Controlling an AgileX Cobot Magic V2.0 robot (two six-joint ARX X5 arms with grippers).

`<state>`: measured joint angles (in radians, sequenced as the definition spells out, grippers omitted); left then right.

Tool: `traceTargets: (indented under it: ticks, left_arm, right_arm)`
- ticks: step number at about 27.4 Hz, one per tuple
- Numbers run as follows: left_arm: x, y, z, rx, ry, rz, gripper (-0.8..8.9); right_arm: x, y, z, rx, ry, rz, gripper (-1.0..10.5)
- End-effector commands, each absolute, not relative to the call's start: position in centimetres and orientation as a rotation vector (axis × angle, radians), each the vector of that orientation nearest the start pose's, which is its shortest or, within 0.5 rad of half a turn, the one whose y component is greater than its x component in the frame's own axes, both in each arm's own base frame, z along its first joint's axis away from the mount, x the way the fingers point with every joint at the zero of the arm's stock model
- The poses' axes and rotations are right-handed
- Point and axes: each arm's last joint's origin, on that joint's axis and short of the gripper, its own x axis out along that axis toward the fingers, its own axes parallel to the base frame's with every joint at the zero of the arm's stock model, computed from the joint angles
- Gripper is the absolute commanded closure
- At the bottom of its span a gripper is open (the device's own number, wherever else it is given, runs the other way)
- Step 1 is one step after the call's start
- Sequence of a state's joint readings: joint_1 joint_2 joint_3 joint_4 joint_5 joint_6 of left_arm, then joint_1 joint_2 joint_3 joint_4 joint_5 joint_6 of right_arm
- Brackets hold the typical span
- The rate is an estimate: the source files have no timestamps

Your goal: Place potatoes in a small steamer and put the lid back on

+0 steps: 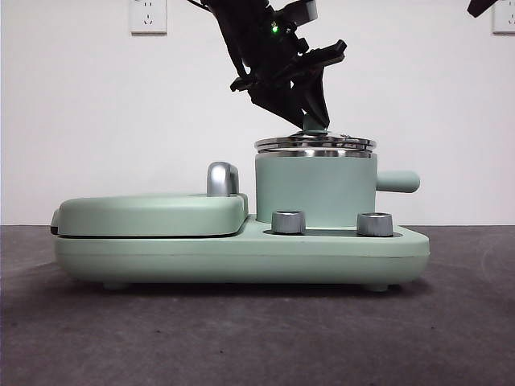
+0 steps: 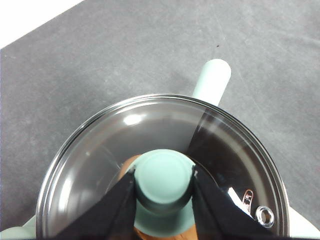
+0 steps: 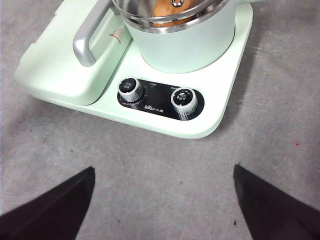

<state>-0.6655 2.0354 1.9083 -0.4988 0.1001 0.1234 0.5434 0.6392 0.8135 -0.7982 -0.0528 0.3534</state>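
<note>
Gripping lid (image 2: 150, 150) knob (on steamer (image 1: 315, 190)), left gripper (image 2: 164, 187) tilted, right gripper (image 3: 162, 192) spread

A closed griddle cover (image 1: 149, 214) with chrome handle (image 1: 221, 178) sits beside 2 knobs (image 3: 130, 89).

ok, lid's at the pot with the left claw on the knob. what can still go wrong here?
1. In the front view the lid looks slightly raised on the small steamer; letting go now may leave it unseated.
2. The left claw is shut tight on the knob; lifting before it opens fully could drag the lid off.
3. The potato may sit high enough to hold the lid up; its height cannot be judged.
</note>
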Motion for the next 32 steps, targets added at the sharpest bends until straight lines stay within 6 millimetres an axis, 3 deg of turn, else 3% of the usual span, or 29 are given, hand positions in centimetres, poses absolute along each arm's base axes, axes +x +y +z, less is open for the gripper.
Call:
traceTargets:
  ticks: [1,28,30,32]
  left_arm:
    - [36.6,-29.7,31.5,0.294,0.537,-0.793,7.97]
    - [37.0,-30.3,30.1,0.318,0.559,-0.801,7.79]
    - [37.0,-30.3,30.2,0.316,0.557,-0.801,6.71]
    - [36.9,-30.1,30.6,0.303,0.551,-0.795,4.38]
  right_arm:
    - [10.0,6.4,30.9,0.191,0.699,0.465,5.1]
    - [10.0,6.4,30.9,0.209,0.704,0.462,5.1]
    - [10.0,6.4,30.9,0.209,0.705,0.462,5.1]
    - [10.0,6.4,30.9,0.209,0.704,0.462,5.1]
